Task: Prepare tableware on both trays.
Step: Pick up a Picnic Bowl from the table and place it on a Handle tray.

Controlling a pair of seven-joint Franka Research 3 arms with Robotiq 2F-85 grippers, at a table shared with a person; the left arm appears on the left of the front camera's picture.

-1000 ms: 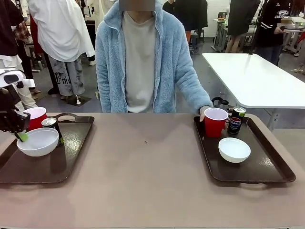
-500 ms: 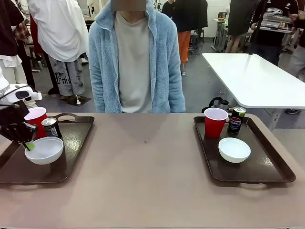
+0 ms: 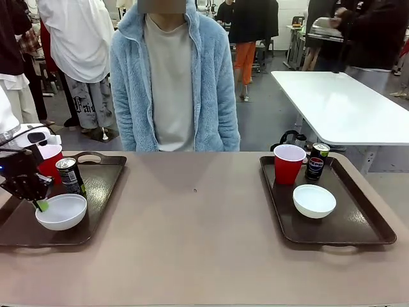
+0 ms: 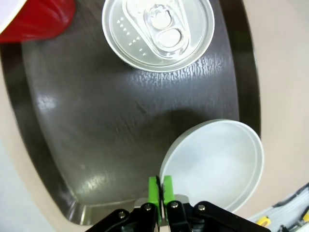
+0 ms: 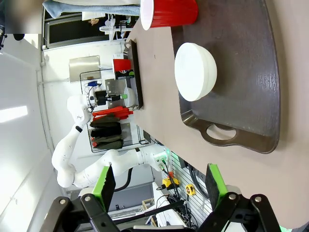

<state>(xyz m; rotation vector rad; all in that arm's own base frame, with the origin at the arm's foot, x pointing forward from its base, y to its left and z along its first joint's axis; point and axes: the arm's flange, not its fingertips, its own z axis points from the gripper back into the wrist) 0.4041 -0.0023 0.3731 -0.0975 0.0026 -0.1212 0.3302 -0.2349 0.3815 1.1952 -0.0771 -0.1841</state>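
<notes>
The left tray (image 3: 96, 211) carries a red cup (image 3: 48, 160), a dark can (image 3: 69, 176) and a white bowl (image 3: 61, 212). My left gripper (image 3: 39, 203) is shut on that bowl's near-left rim, with the bowl low over the tray's front part. From the left wrist, the green pads (image 4: 154, 187) pinch the bowl (image 4: 217, 162) rim, with the can (image 4: 159, 31) and cup (image 4: 38, 19) beyond. The right tray (image 3: 358, 224) bears a red cup (image 3: 289, 164), a can (image 3: 315, 166) and a bowl (image 3: 314, 200). My right gripper (image 5: 159, 191) hangs open beside the right tray (image 5: 251, 72).
A person in a light blue fleece stands at the far edge, hands down off the table. The bare tan tabletop (image 3: 198, 230) stretches between the trays. A white table (image 3: 345, 109) stands behind on the right.
My left gripper lowered the bowl toward the left tray and moved slightly right. The person took a hand off the right tray's cup and stepped to the left.
</notes>
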